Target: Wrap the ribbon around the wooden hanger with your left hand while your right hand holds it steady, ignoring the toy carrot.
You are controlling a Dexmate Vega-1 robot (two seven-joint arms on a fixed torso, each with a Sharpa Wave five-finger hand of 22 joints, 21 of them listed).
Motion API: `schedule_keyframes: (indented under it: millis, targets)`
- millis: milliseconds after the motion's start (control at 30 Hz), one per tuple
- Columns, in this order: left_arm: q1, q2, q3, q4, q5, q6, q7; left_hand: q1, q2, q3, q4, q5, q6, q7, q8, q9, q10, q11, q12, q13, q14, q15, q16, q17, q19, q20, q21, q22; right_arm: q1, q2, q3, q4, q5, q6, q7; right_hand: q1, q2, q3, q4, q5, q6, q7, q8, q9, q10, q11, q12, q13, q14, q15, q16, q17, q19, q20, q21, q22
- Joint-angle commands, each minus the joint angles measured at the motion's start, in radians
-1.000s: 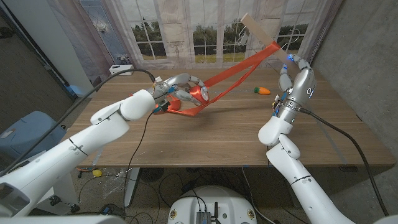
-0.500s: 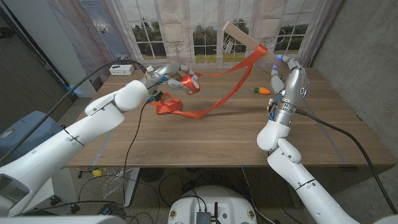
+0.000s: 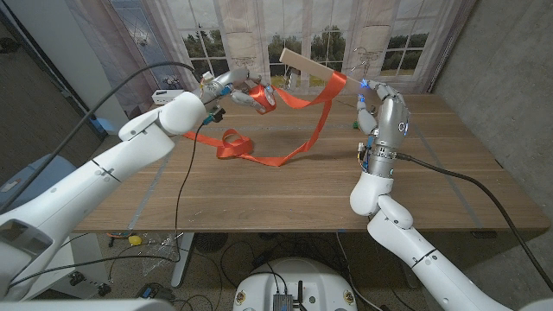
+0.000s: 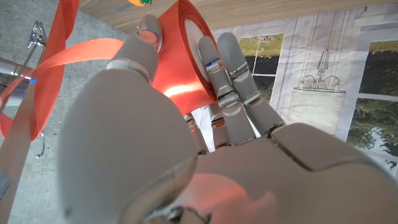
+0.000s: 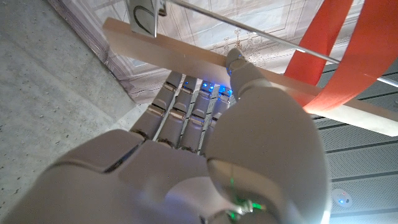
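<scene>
My left hand [image 3: 242, 90] grips a red ribbon roll [image 3: 264, 98] above the table's far left; its fingers wrap the roll [image 4: 180, 62] in the left wrist view. The red ribbon [image 3: 302, 98] runs from the roll up over the wooden hanger [image 3: 313, 68]. From there it drops to the table in a slack loop [image 3: 259, 157]. My right hand [image 3: 384, 105] holds the hanger up at the far right. In the right wrist view its fingers press the wooden bar [image 5: 186, 59], with the ribbon [image 5: 339, 56] draped across it. The toy carrot [image 4: 138, 2] lies on the table.
A white box [image 3: 164, 92] with a cable sits at the table's [image 3: 285, 199] far left corner. Curtains and a window stand behind the table. A concrete wall is on the right. The hanger's metal hook [image 5: 261, 28] juts past my right hand.
My left hand has lifted the roll up and toward the far side. My right hand has swung the hanger leftward. The ribbon has slackened, and its loop now lies on the table.
</scene>
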Motion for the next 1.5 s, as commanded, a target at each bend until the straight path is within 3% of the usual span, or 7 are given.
schedule_keyframes:
  millis: [33, 467, 1100, 1500]
  targets:
    - [-0.092, -0.014, 0.017, 0.004, 0.031, 0.003, -0.024, 0.214, 0.217, 0.060, 0.056, 0.005, 0.207, 0.204, -0.001, 0.003, 0.322, -0.016, -0.001, 0.289, 0.080, -0.087, 0.001, 0.006, -0.006, -0.101, 0.008, 0.003, 0.036, -0.042, -0.090, 0.037, 0.031, -0.015, 0.018, 0.007, 0.027, 0.010, 0.011, 0.004, 0.119, 0.017, 0.048, 0.046, 0.087, -0.019, 0.005, 0.005, 0.011, -0.143, -0.002, 0.003, 0.005, -0.004, 0.010, 0.003]
    - [-0.166, -0.025, 0.022, -0.024, 0.078, 0.017, -0.046, 0.215, 0.215, 0.060, 0.056, 0.005, 0.207, 0.208, -0.005, 0.004, 0.325, -0.018, -0.004, 0.294, 0.079, -0.087, 0.002, 0.006, -0.006, -0.102, 0.010, 0.003, 0.077, -0.049, -0.150, 0.093, 0.039, -0.067, 0.023, 0.007, 0.027, 0.011, 0.011, 0.005, 0.117, 0.017, 0.048, 0.045, 0.087, -0.020, 0.005, 0.006, 0.012, -0.144, -0.007, 0.005, 0.003, -0.005, 0.012, 0.003]
    - [-0.259, -0.090, 0.047, 0.005, 0.084, -0.053, -0.063, 0.216, 0.214, 0.062, 0.055, 0.005, 0.214, 0.212, -0.010, 0.004, 0.330, -0.016, -0.012, 0.295, 0.083, -0.088, 0.004, 0.006, -0.006, -0.103, 0.014, 0.004, 0.139, -0.073, -0.243, 0.150, -0.009, -0.163, 0.074, 0.005, 0.026, 0.012, 0.011, 0.007, 0.120, 0.013, 0.052, 0.043, 0.088, -0.018, 0.005, 0.005, 0.014, -0.144, -0.012, 0.006, 0.003, -0.006, 0.016, 0.003]
    - [-0.286, -0.124, 0.042, 0.003, 0.112, -0.108, -0.032, 0.219, 0.208, 0.061, 0.052, 0.005, 0.220, 0.216, -0.014, 0.003, 0.335, -0.010, -0.016, 0.297, 0.081, -0.087, 0.004, 0.006, -0.004, -0.106, 0.016, 0.004, 0.169, -0.071, -0.270, 0.187, 0.019, -0.150, 0.083, 0.005, 0.025, 0.013, 0.010, 0.009, 0.120, 0.016, 0.053, 0.041, 0.089, -0.018, 0.005, 0.004, 0.016, -0.145, -0.017, 0.007, 0.003, -0.006, 0.018, 0.002]
